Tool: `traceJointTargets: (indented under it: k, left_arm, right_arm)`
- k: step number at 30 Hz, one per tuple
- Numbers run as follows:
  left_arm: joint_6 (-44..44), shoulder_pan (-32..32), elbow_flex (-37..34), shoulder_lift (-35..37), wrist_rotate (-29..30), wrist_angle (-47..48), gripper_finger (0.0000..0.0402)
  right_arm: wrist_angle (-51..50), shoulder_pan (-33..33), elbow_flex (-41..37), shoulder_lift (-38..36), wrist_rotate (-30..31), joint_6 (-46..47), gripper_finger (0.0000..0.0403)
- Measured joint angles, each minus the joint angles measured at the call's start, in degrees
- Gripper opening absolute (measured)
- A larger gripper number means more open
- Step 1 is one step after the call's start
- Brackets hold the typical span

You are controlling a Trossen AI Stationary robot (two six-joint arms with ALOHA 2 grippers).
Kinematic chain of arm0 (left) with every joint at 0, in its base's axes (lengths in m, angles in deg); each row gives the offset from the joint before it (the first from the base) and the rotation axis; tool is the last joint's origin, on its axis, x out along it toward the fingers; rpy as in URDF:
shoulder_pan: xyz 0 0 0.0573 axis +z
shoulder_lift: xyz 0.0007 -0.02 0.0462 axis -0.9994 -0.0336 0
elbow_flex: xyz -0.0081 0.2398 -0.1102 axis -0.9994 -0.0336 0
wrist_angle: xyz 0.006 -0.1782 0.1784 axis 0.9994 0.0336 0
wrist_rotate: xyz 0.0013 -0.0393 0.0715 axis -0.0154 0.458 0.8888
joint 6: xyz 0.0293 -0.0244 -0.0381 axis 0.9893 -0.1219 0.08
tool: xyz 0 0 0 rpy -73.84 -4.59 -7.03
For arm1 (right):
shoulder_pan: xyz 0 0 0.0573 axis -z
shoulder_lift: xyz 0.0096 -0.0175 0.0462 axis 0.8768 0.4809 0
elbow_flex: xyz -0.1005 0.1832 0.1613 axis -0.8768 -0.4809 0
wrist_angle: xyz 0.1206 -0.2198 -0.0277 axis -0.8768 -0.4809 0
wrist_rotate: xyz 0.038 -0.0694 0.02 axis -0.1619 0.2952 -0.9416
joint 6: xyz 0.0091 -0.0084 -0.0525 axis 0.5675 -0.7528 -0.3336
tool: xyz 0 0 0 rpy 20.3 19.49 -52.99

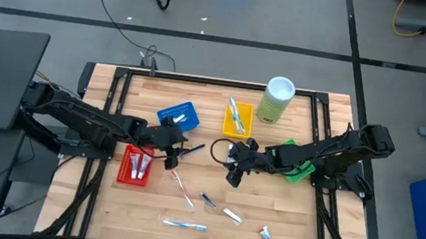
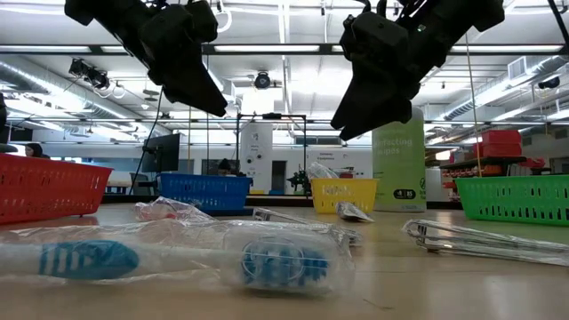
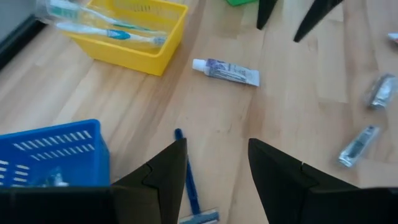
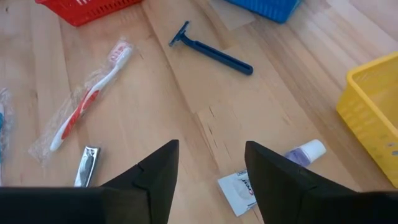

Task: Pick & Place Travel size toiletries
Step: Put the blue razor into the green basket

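Observation:
Travel size toiletries lie loose on the wooden table: a blue razor (image 4: 211, 53), a white mini tube (image 3: 227, 71), a wrapped red toothbrush (image 4: 90, 99), a wrapped blue toothbrush (image 1: 183, 225), nail clippers (image 4: 88, 167) and another tube (image 1: 267, 238). My left gripper (image 3: 214, 143) hovers open above the razor's head end (image 3: 198, 218), by the blue tray (image 3: 53, 152). My right gripper (image 4: 211, 146) hovers open at mid-table, above the mini tube (image 4: 298, 152). Both are clear of the table in the low view and hold nothing.
A red tray (image 1: 135, 165) with tubes sits at the left, and a yellow tray (image 1: 237, 118) with toothbrushes at the far middle. A green tray (image 1: 297, 171) lies under the right arm. A tall pale-green canister (image 1: 276, 99) stands at the back. The grippers hang close together.

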Motion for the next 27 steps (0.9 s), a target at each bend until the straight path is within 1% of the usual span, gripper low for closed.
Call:
traceJointTargets:
  k: [4,8,10,12,14,16,17,19,23,25,27]
  left_arm:
    - [0.6,0.0,0.0,-1.6,-4.4,-0.8,0.0181]
    - [1.2,0.0,0.0,-6.6,-8.2,-5.1,0.0181]
    - [4.8,0.0,0.0,-9.2,-8.8,-7.4,0.0181]
    - [6.8,0.0,0.0,-11.1,-6.9,-8.2,0.0181]
    - [7.6,0.0,0.0,-13.1,-2.3,-9.1,0.0181]
    - [6.3,0.3,0.0,-14.2,2.3,-9.0,0.0181]
    - [5.6,0.7,0.1,-15.0,2.9,-10.1,0.0181]
    - [3.4,1.8,0.0,-15.8,1.4,-8.4,0.0181]
    - [1.1,4.6,0.2,-18.5,-3.0,-9.4,0.0181]
    - [0.7,6.4,0.7,-20.2,-5.9,-9.0,0.0181]
    - [0.8,8.4,1.0,-21.0,-9.9,-8.6,0.0181]
  right_arm:
    - [0.0,0.0,0.0,0.0,0.0,0.0,0.0185]
    - [1.4,0.4,0.0,0.1,0.1,-1.7,0.0181]
    - [3.5,0.8,0.0,0.2,0.1,-3.2,0.0181]
    - [4.3,1.2,0.0,0.2,0.1,-4.3,0.0185]
    - [4.9,1.6,0.0,0.2,0.1,-5.0,0.0190]
    - [4.8,1.7,0.0,0.2,0.1,-5.1,0.0196]
    - [4.7,1.8,0.0,0.2,0.1,-5.1,0.0199]
    - [4.8,1.7,0.0,0.2,0.1,-5.3,0.0204]
    - [5.2,1.7,0.0,0.2,0.1,-5.3,0.0212]
    - [4.9,1.7,0.0,0.2,0.1,-5.3,0.0214]
    - [5.1,1.7,0.0,0.2,0.1,-5.3,0.0216]
